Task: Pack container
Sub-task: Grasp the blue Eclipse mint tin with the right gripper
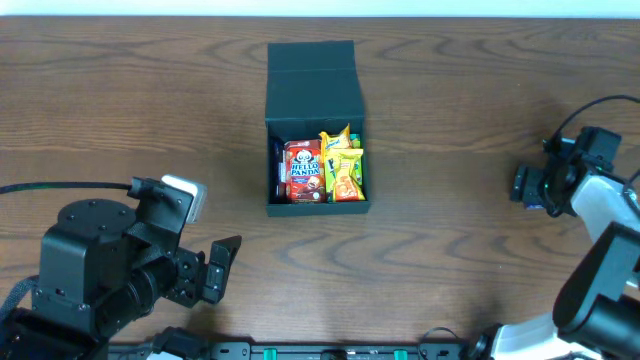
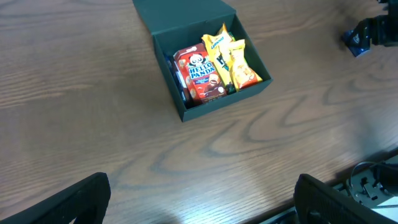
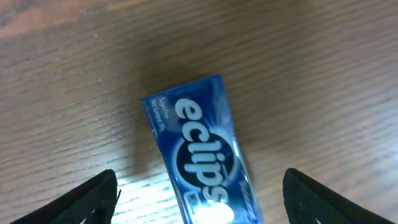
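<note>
Container (image 1: 318, 208) at mid-table (image 1: 120, 100), lid (image 1: 312, 80) folded open and lying flat toward the far edge. Inside, a red Hello Panda box (image 1: 303, 172) stands left of centre and yellow packets (image 1: 345, 170) fill the right side against the right wall. A narrow dark blue package stands between the red box and the left wall.

Bare wood surrounds the container on all four sides, with wide clear strips to its left, right and near edge.

Left fingers (image 2: 81, 199) are spread wide apart with nothing between them. They hang at the near-left corner, well apart from the container.

Right fingers (image 3: 93, 199) are also spread wide, one on each side of a blue gum pack (image 3: 199, 155) and touching neither long edge. The pack lies slightly skewed on the wood toward the right edge of the table, well apart from the container.
</note>
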Controlling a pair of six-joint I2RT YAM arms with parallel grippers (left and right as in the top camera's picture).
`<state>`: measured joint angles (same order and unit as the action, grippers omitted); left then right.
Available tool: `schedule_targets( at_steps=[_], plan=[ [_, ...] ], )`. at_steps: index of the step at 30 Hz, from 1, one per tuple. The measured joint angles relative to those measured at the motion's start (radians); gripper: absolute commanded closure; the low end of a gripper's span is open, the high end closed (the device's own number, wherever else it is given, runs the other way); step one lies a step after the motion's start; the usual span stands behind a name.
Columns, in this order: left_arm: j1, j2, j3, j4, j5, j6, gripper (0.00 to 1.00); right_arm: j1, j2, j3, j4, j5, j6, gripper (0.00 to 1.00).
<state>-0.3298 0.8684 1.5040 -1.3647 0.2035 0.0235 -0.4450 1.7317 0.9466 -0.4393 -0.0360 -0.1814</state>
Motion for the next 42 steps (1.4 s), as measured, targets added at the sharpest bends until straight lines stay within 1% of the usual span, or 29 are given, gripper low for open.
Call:
schedule_targets(
  at_steps=[8,22,27,30,31,32,33,34,36,42],
  plan=[
    [0.000,0.000,0.000,0.000,0.000,0.000,0.05,0.000,0.042,0.000,0.023,-0.016,-0.015,0.27],
    [0.000,0.000,0.000,0.000,0.000,0.000,0.05,-0.002,0.042,0.000,0.040,-0.030,-0.019,0.54],
    [0.000,0.000,0.000,0.000,0.000,0.000,0.05,-0.002,0.042,0.000,0.040,-0.038,-0.018,0.62],
    [0.000,0.000,0.000,0.000,0.000,0.000,0.05,-0.002,0.042,0.000,0.041,-0.045,-0.019,0.64],
    [0.000,0.000,0.000,0.000,0.000,0.000,0.05,-0.002,0.042,0.000,0.041,-0.051,-0.018,0.67],
    [0.000,0.000,0.000,0.000,0.000,0.000,0.05,-0.002,0.042,0.000,0.042,-0.058,-0.016,0.71],
    [0.000,0.000,0.000,0.000,0.000,0.000,0.05,-0.002,0.042,0.000,0.042,-0.063,-0.014,0.78],
    [0.000,0.000,0.000,0.000,0.000,0.000,0.05,-0.002,0.042,0.000,0.042,-0.066,-0.013,0.83],
    [0.000,0.000,0.000,0.000,0.000,0.000,0.05,-0.002,0.042,0.000,0.042,-0.072,-0.011,0.85],
    [0.000,0.000,0.000,0.000,0.000,0.000,0.05,-0.002,0.042,0.000,0.042,-0.087,0.010,0.98]
  ],
)
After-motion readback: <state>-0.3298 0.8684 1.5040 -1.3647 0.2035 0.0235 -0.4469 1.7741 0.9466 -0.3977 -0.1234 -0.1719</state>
